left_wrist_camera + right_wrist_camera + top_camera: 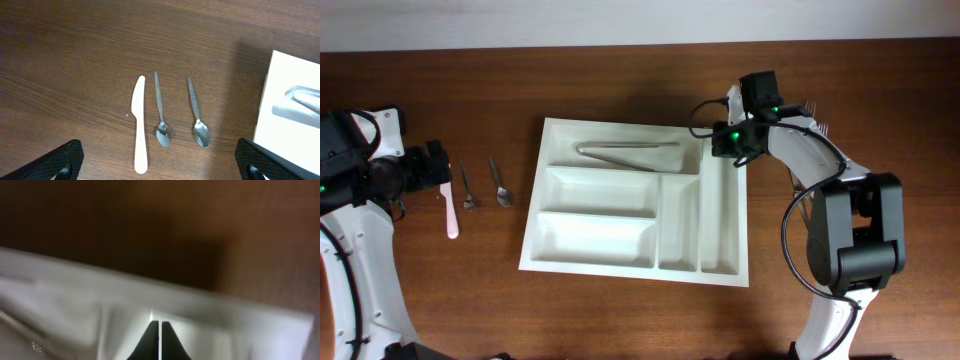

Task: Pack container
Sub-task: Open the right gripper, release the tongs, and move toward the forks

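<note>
At the left edge of the worktop [620,320], the left gripper [157,152] hangs wide open and empty. Below it a white plastic knife [140,125] and two small metal spoons [161,115] [197,115] lie side by side, apart from each other and the knife's handle pointing the opposite way from the spoons' handles. None of them is packed yet.

The container [545,190] sits in the middle of the worktop, just right of the spoons. A pair of metal tongs [625,152] lies in its top long compartment, and its other compartments look bare.

The right gripper [160,330] is over the container's top right corner, its fingers pressed together. The wrist view is blurred, but nothing seems to be held between them.

Packing looks to be at an early stage, and the right gripper's move at the container is probably the step in hand. To pack the cutlery on the left, the left gripper would have to come down over one slim handle, close low against the wood without catching its neighbour, then carry the piece right to a free compartment.
</note>
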Tool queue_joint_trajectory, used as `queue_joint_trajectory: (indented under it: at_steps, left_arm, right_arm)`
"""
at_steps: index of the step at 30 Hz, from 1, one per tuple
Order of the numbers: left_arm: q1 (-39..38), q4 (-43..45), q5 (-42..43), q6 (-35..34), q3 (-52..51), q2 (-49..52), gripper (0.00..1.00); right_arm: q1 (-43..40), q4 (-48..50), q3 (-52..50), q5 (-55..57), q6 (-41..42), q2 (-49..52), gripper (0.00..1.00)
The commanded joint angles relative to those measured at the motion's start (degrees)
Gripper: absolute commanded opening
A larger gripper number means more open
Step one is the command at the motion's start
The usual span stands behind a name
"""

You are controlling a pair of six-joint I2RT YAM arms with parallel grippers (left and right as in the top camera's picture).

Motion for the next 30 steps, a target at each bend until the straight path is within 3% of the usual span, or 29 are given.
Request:
queue_joint_trajectory:
  at_steps: [1,11,16,19,22,25,30]
  left_arm:
    - [0.2,0.0,0.0,0.7,1.0,-0.4,0.99]
    - [0.2,0.0,0.0,0.7,1.0,-0.4,0.99]
    - [0.2,0.0,0.0,0.7,1.0,-0.4,0.99]
    - [0.2,0.0,0.0,0.7,1.0,-0.4,0.99]
    - [0.2,0.0,0.0,0.7,1.0,-0.4,0.99]
    - [0.2,0.0,0.0,0.7,1.0,-0.4,0.99]
    - [0.2,0.0,0.0,0.7,1.0,-0.4,0.99]
  right_arm:
    - [0.1,2.6,-0.6,0.1,0.7,2.1,0.04]
    - [0.1,7.1,-0.5,0.1,0.7,5.4,0.04]
    - [-0.9,0.3,4.0,-6.2,0.7,3.3,0.04]
    - [-1.6,-5.0,8.5,-9.4,0.7,0.9,0.11]
    - [-1.8,-11.5,14.2,-9.5,0.0,-1.5,0.25]
    - [-1.8,-19.8,20.9,-5.6,-3.5,-3.8,0.51]
    - [-3.1,-33.5,30.0,13.8,-5.5,-5.3,0.79]
